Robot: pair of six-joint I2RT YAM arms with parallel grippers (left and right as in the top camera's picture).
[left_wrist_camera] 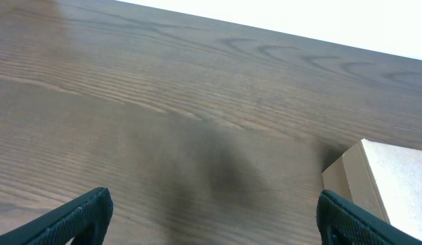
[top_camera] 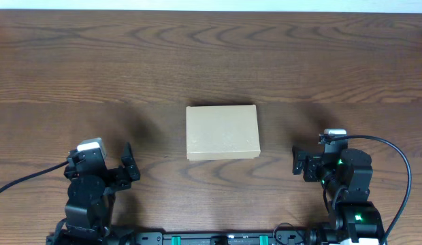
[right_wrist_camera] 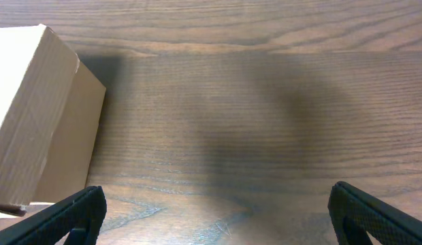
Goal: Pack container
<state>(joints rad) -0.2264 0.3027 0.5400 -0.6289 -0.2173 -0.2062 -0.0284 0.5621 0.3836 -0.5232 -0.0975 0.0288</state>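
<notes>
The container (top_camera: 222, 132) is a tan cardboard box with its lid shut, lying flat at the middle of the table. Its corner shows at the right edge of the left wrist view (left_wrist_camera: 391, 180) and at the left edge of the right wrist view (right_wrist_camera: 34, 109). My left gripper (top_camera: 119, 167) is open and empty near the front left, apart from the box; its fingertips frame bare wood (left_wrist_camera: 211, 221). My right gripper (top_camera: 310, 162) is open and empty near the front right, also apart from the box, over bare wood (right_wrist_camera: 214, 218). No pens are in view.
The dark wood table (top_camera: 211, 54) stretches behind and beside the box. Black cables (top_camera: 395, 153) run from both arms' wrists.
</notes>
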